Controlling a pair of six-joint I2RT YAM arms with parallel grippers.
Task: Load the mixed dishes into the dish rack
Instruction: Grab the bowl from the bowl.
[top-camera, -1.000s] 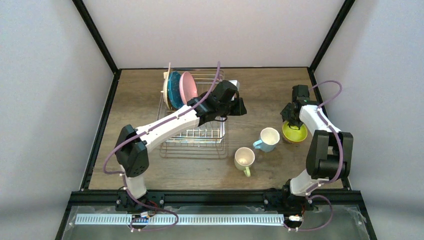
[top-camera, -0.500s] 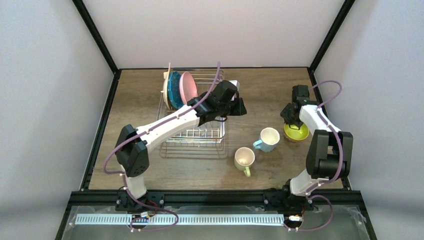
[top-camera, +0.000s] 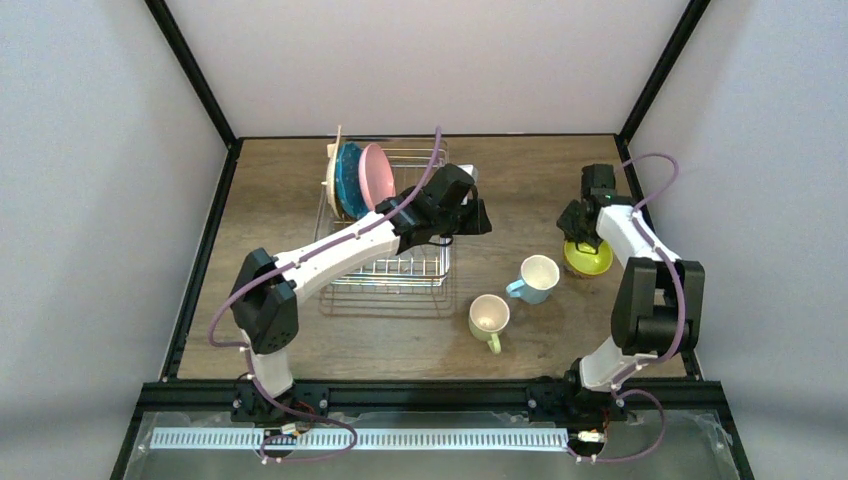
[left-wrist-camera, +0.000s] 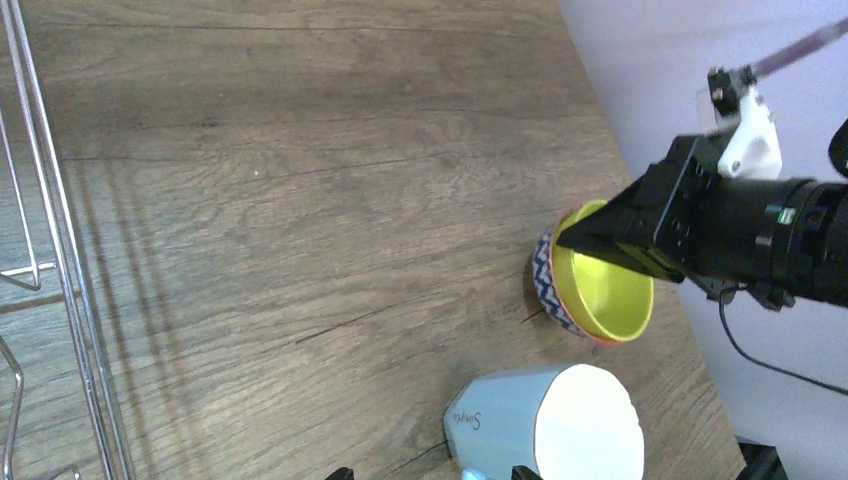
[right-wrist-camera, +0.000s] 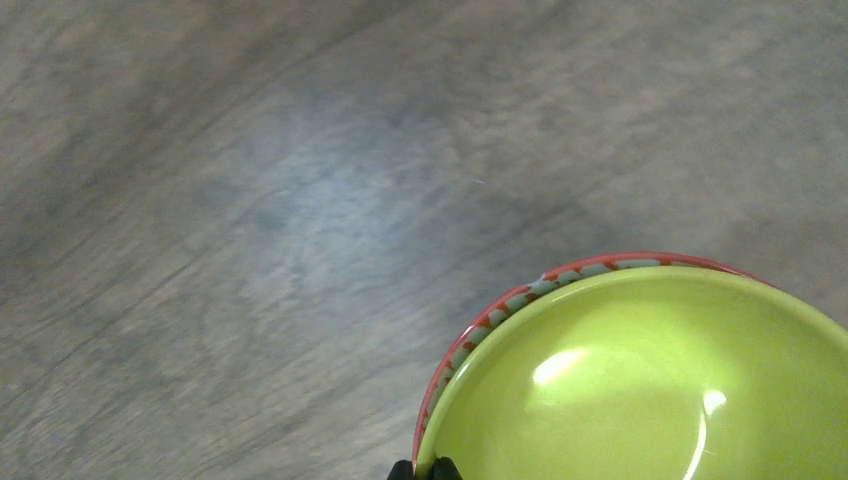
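The dish rack (top-camera: 400, 270) stands left of centre with the tan plate (top-camera: 332, 182), teal plate (top-camera: 349, 180) and pink plate (top-camera: 376, 174) upright at its far end. My right gripper (top-camera: 579, 238) is shut on the far rim of the lime bowl nested in a patterned bowl (top-camera: 589, 259), which sits tilted at the right; its fingertips (right-wrist-camera: 425, 469) pinch the rim of the bowl (right-wrist-camera: 650, 380). My left gripper (top-camera: 483, 217) hangs open and empty past the rack's right side. In the left wrist view its tips (left-wrist-camera: 430, 474) are just short of the light-blue mug (left-wrist-camera: 560, 415).
The light-blue mug (top-camera: 538, 277) and the pale yellow-green mug (top-camera: 489, 317) stand upright between the rack and the bowls. The left wrist view shows the rack's side wire (left-wrist-camera: 60, 240), the bowls (left-wrist-camera: 595, 290) and the right gripper (left-wrist-camera: 600, 232). Black frame rails border the table.
My right gripper has closed on the bowl's rim, and the bowl has shifted slightly toward the far side and tipped. The left arm has barely moved.
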